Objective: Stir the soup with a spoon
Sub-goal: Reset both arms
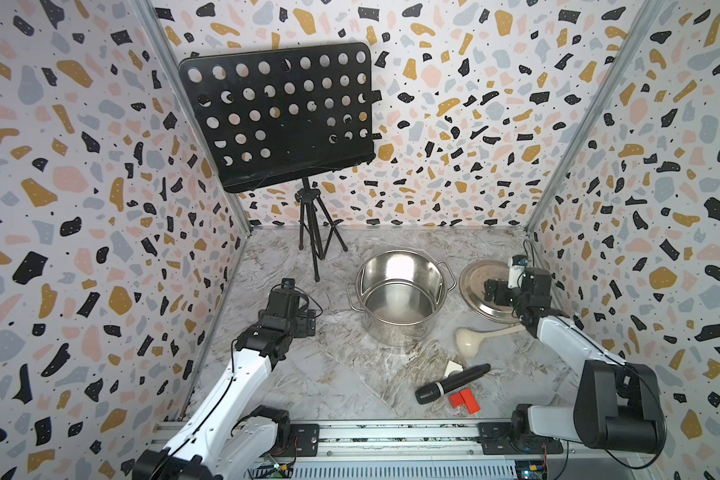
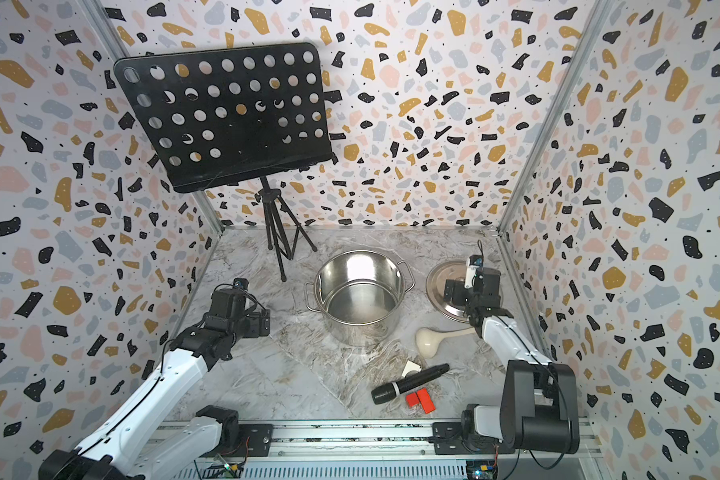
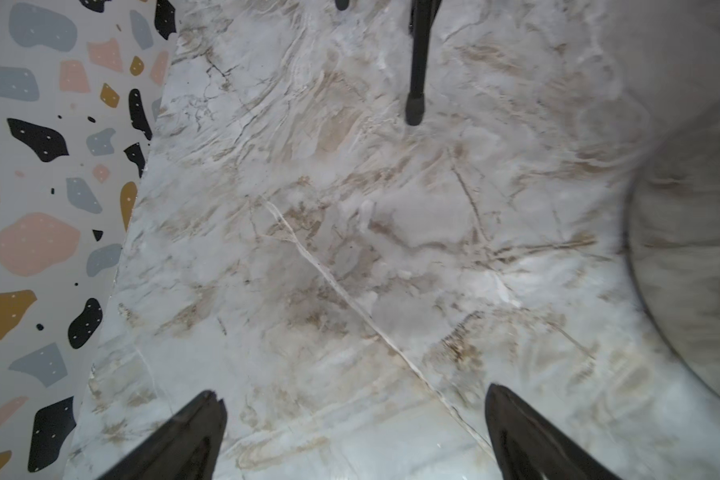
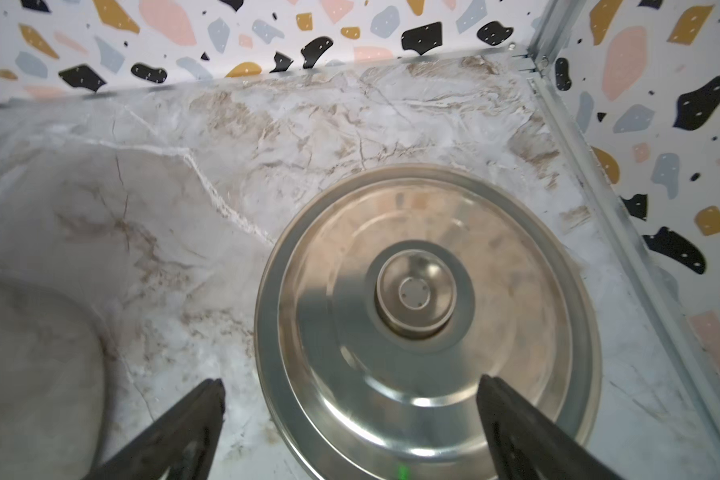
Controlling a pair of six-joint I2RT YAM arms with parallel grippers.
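Right gripper (image 4: 350,380) hangs wide open, empty, over the lid (image 1: 474,274), laid aside right of centre so the pot (image 1: 391,332) stands uncovered; left gripper (image 3: 352,390) open too; spoon (image 1: 468,341) lies free just below the lid in frame.

bright even light, blurry wrist views

Both top views: high, from robot side, tilted down toward back wall (image 1: 454,104), far off, whole booth in frame; near-identical coverage, small sideways offset.
Left wrist view: close, looks past left gripper (image 3: 352,390) onto table (image 3: 308,249); stand leg (image 3: 416,83) ahead of it, pot (image 3: 691,270) beside.
Right wrist view: close, past right gripper (image 4: 350,378) onto lid (image 4: 429,353); same pot at frame edge.
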